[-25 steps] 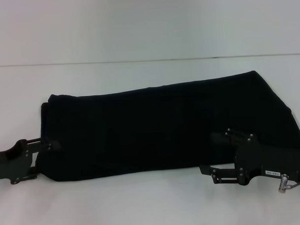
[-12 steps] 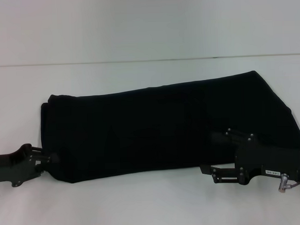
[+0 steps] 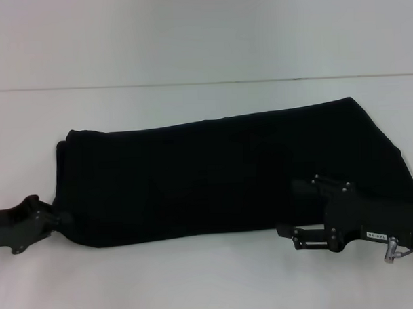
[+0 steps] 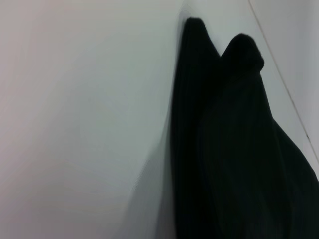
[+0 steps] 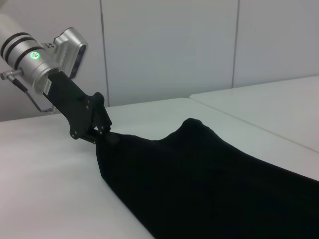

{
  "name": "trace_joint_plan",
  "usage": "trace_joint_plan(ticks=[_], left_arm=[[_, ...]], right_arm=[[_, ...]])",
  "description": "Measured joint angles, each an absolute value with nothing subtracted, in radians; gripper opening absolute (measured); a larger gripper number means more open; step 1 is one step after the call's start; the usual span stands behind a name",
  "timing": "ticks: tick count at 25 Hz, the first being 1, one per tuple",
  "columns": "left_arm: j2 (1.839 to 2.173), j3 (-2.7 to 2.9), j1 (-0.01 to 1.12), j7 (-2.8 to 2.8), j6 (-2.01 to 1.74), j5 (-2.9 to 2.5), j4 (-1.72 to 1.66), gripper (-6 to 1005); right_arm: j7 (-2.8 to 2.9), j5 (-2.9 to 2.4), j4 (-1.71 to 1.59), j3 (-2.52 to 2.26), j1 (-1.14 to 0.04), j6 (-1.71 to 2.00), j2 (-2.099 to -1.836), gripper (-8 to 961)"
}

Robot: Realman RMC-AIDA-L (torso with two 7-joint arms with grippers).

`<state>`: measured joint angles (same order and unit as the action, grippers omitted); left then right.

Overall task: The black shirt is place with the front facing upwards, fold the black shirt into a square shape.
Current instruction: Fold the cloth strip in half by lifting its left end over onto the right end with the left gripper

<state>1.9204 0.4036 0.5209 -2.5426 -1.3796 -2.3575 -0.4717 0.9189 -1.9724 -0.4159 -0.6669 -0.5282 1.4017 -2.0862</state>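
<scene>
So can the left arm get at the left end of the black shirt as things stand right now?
Probably yes. The left gripper is already at the near left corner of the black shirt, its fingers pinching the cloth edge in the right wrist view, and nothing on the white table blocks it.

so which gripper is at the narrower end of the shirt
The left gripper, at the shirt's narrow end. The right gripper sits at the wider end.

Lab-type test space, I'd say. My bench is a bare white table (image 3: 197, 283) w/ plain white panelled wall (image 5: 169, 50) behind.
</scene>
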Motion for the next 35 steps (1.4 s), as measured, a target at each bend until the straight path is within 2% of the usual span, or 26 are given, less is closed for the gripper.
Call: trace_joint_plan(ticks=[5, 14, 19, 23, 27, 30, 35], left_arm=[[1.89, 0.4, 0.5, -2.538, -1.388, -2.358, -0.501, 5], [1.786, 0.307, 0.441, -2.56, -1.412, -2.428, -0.561, 5], [1.762, 0.246, 0.444, -2.557, -1.473, -2.437, -0.575, 5], [1.765, 0.237, 0.491, -2.554, -1.56, -2.372, -0.586, 5], [1.786, 0.247, 0.596, -2.554, -1.629, -2.269, -0.587, 5], [1.819, 0.26, 0.705, -2.553, -1.653, -2.239, -0.587, 5], [1.905, 0.358, 0.9, -2.548, -1.621, -2.233, -0.587, 5]], right_arm=[[0.923, -1.967, -0.422, -0.644, -0.526, 1.401, -2.086, 910], [0.93, -1.966, -0.432, -0.535, -0.495, 1.4, -2.079, 906], [0.93, -1.967, -0.438, -0.496, -0.474, 1.4, -2.079, 903], [0.93, -1.969, -0.439, -0.493, -0.466, 1.395, -2.082, 901], [0.93, -1.971, -0.435, -0.492, -0.458, 1.391, -2.083, 900], [0.93, -1.971, -0.432, -0.492, -0.447, 1.389, -2.085, 898], [0.93, -1.971, -0.426, -0.492, -0.429, 1.389, -2.086, 896]])
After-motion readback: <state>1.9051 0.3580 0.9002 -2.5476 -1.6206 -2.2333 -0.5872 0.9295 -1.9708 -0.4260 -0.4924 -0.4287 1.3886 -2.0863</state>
